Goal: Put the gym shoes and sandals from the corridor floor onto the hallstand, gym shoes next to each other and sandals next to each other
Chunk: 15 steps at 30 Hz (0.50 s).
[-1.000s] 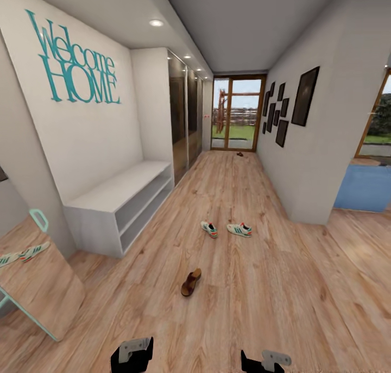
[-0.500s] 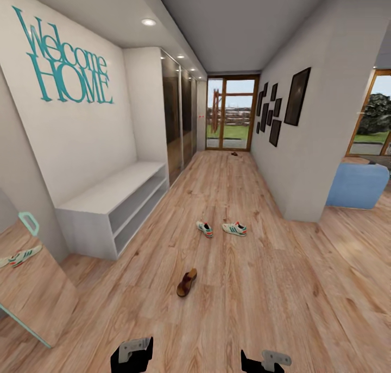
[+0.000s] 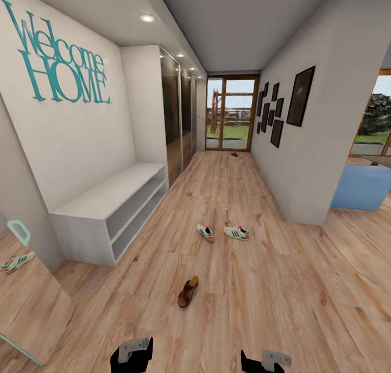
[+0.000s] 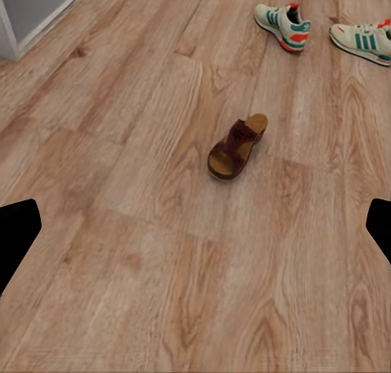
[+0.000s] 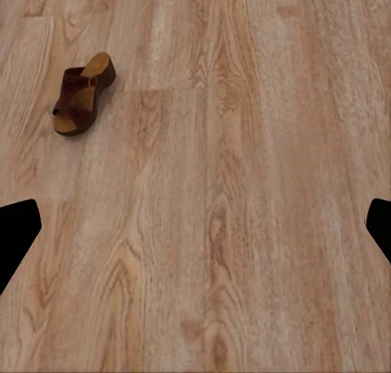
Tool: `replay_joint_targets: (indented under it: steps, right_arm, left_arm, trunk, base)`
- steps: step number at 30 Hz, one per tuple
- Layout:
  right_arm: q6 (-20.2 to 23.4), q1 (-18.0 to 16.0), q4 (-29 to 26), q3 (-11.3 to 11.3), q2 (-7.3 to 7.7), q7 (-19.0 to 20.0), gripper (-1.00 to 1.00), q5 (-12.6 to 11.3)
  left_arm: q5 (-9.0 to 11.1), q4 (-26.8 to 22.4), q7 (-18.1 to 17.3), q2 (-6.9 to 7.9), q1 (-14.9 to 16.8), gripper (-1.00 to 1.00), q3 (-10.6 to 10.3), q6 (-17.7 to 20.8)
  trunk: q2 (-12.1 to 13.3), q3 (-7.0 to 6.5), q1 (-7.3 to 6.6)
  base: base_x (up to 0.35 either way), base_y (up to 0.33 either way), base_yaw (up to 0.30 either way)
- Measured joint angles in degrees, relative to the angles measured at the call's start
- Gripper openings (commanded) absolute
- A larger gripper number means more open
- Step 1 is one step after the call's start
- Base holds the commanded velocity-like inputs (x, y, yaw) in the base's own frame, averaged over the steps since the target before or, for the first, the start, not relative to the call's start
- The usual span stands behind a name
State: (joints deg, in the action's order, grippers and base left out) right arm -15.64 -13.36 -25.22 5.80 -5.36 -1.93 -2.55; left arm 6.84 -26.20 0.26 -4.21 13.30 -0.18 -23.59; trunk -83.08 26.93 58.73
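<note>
Rolling down the corridor, both grippers empty and spread wide, shoes waiting on the floor [image 3: 282, 297].
The view has swung a touch since a moment ago, the wall lettering [image 3: 60, 55] sliding left and the mirror [image 3: 24, 302] slipping toward the near-left corner, while nothing on the planks has shifted. One brown sandal [image 3: 188, 291] lies near, straight ahead; the second sandal [image 3: 234, 154] sits far off by the glass door [image 3: 229, 114]. The two sneakers, left one [image 3: 206, 233] and right one [image 3: 237, 232], rest side by side but apart beyond the near sandal. The shoe rack [image 3: 108, 213] stands bare against the left wall. The left gripper [image 3: 132, 355] and right gripper [image 3: 263, 360] hang low at the near edge, jaws apart, holding nothing.
</note>
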Motion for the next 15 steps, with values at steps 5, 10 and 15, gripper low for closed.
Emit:
replay_joint_targets:
  steps: [5,10,15]
  right_arm:
    - [0.00,0.00,0.00,0.00,0.00,0.00,1.00,0.00]
    - [0.00,0.00,0.00,0.00,0.00,0.00,1.00,0.00]
    - [0.00,0.00,0.00,0.00,0.00,0.00,1.00,0.00]
  left_arm:
    - [-0.01,0.00,0.00,0.00,0.01,1.00,0.00,0.01]
    - [-0.04,0.01,0.00,-0.01,0.01,1.00,0.01,0.01]
    - [-0.05,0.01,0.00,-0.01,0.00,1.00,0.01,-0.01]
  trunk:
    - [0.00,0.00,0.00]
    - [0.00,0.00,0.00]
    - [0.00,0.00,0.00]
  base:
    - [0.301,0.021,-0.002]
    - [0.313,0.011,-0.001]
    - [0.320,0.005,-0.001]
